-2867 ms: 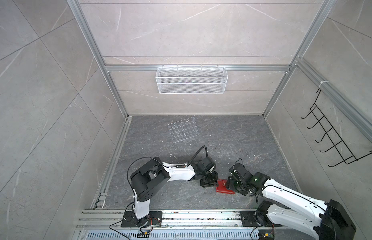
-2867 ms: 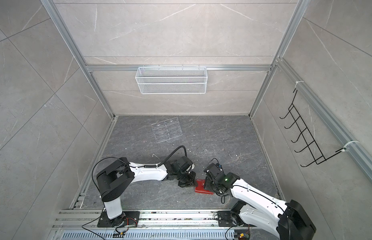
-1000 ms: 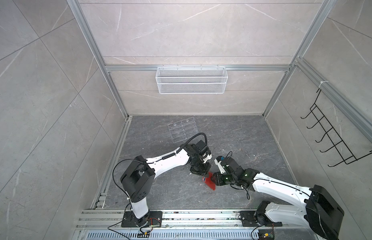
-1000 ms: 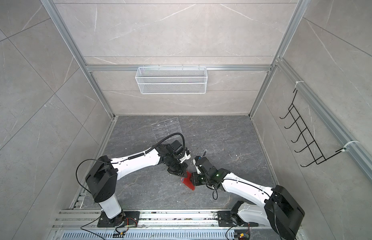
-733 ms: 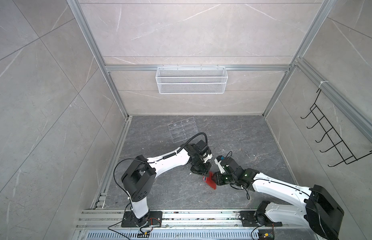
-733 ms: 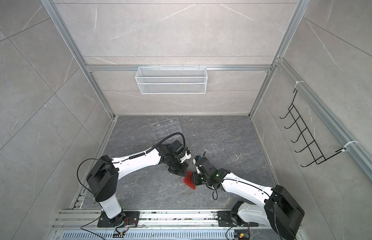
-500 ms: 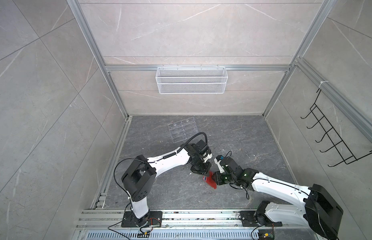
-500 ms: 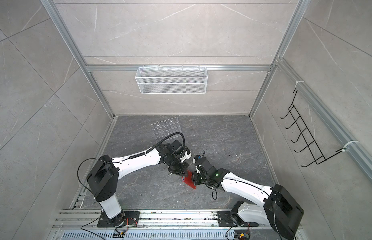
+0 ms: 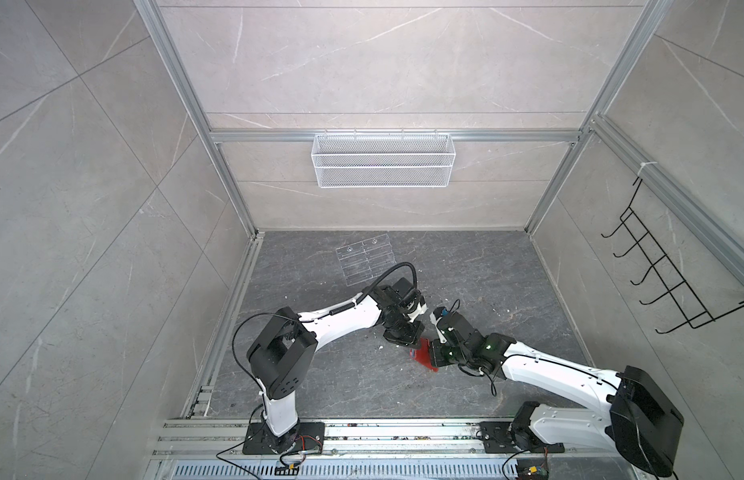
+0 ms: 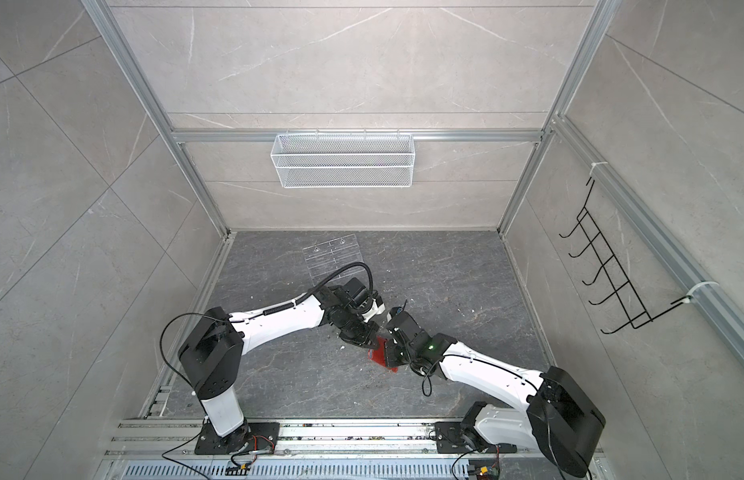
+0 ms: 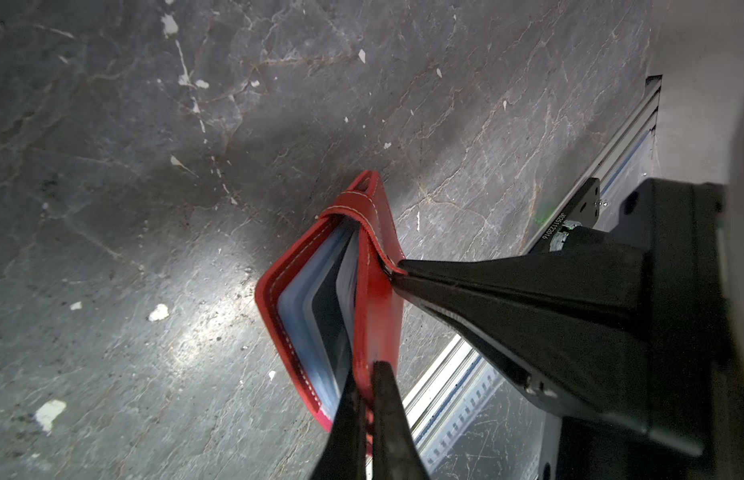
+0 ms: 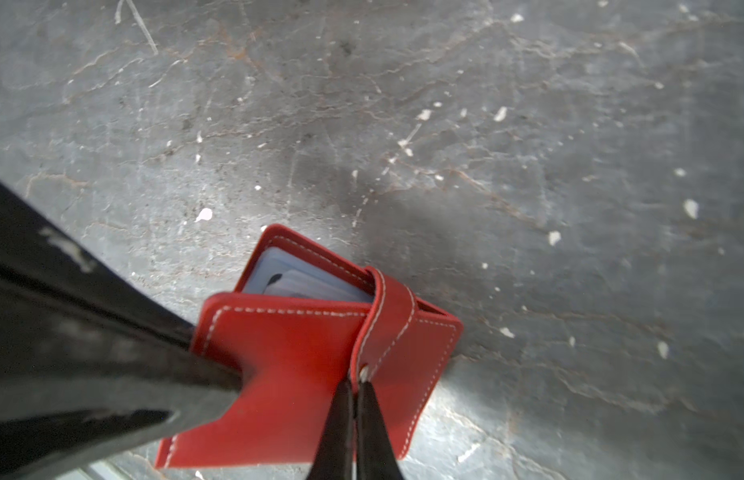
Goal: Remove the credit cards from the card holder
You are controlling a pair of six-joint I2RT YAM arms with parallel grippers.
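Where the left arm (image 9: 341, 322) and right arm (image 9: 549, 370) meet near the middle of the tabletop (image 9: 353, 378), the card holder (image 9: 422, 352) is found held between them. It is red and tilted on edge. It appears raised clear of the surface, though contact at its lower corner cannot be ruled out from above.

The left jaws are recorded as closed on the edge of one cover, as seen in the left wrist view, where the card holder (image 11: 378, 316) is pinched between the two black tips. The right jaws are recorded as closed on the end of the snap strap (image 12: 393, 324), which is wrapped over the open edge of the booklet.

The covers are parted only slightly. Between them the bluish clear sleeves (image 11: 297, 328) are fanned, and one dark panel is noted among them — taken to be one of the credit cards (image 11: 326, 307), lodged inside its sleeve. None is seen lying on the tabletop.

A transparent acrylic rack (image 9: 366, 264) is noted flat on the tabletop towards the back wall, well apart from the card holder and from both arms.
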